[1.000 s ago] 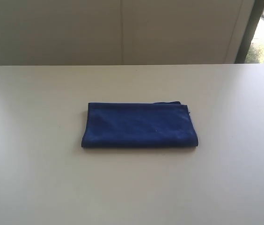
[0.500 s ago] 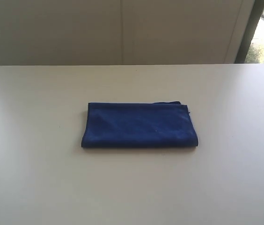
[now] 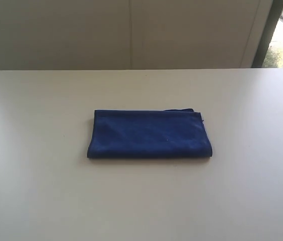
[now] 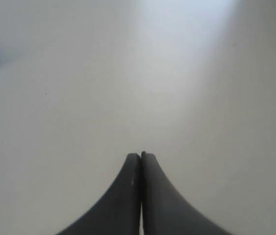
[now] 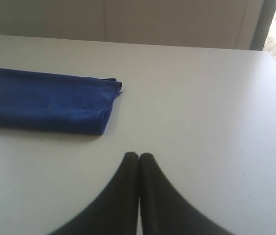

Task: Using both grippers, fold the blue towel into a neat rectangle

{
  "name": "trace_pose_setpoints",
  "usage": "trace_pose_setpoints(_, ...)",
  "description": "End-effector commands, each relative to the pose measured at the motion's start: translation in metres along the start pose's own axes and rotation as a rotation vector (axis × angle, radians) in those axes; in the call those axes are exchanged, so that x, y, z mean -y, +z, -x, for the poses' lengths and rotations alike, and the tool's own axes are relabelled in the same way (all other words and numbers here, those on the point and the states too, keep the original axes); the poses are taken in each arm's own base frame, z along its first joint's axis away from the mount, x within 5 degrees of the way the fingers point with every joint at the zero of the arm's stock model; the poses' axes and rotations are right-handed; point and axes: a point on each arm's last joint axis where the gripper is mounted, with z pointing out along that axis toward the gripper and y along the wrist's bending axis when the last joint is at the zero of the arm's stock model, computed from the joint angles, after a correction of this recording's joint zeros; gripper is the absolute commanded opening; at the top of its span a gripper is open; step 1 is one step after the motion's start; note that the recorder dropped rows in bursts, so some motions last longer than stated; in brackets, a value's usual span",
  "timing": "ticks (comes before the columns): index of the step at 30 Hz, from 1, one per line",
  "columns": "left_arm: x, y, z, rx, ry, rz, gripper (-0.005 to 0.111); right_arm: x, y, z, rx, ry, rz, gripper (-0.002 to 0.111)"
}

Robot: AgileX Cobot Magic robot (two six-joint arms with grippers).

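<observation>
On the table (image 3: pixel 41 191) lies one blue towel (image 3: pixel 149 134); two hands (image 4: pixel 141 155) (image 5: pixel 138 155) are closed.

I count one towel (image 3: pixel 149 134) and one table (image 3: pixel 141 201), a single one of each. Of my own there are two: one left gripper (image 4: pixel 141 156) and one right gripper (image 5: pixel 138 156).

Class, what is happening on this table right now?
Nothing is being handled. The blue towel lies folded into a rectangle in the middle of the table. The left end effector and the right end effector are both shut, empty and clear of the towel. The folding looks done.
</observation>
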Motion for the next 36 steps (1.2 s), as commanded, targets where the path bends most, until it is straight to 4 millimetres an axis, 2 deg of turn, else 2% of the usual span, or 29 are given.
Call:
trace_pose_setpoints(1,0.000,0.000,-0.002,-0.012,-0.007,-0.004,0.000,-0.001,0.000,-0.001,0.009,-0.007,0.009,0.000)
trace_pose_setpoints(15,0.000,-0.001,-0.001,-0.003,-0.017,-0.013,0.000,-0.001,0.000,-0.001,0.009,-0.007,0.009,0.000)
trace_pose_setpoints(23,-0.010,-0.019,0.013,0.163,-0.181,-0.114,0.000,-0.001,0.000,-0.001,0.009,-0.007,0.009,0.000)
trace_pose_setpoints(30,-0.035,-0.037,0.022,0.351,-0.400,-0.058,0.000,-0.001,0.000,-0.001,0.009,-0.007,0.009,0.000)
trace_pose_setpoints(33,-0.033,-0.043,0.019,0.349,-0.550,-0.160,0.000,-0.001,0.000,-0.001,0.009,-0.007,0.009,0.000)
trace_pose_setpoints(36,-0.017,-0.052,0.017,0.333,-0.605,-0.417,0.000,-0.001,0.000,-0.001,0.009,-0.007,0.009,0.000)
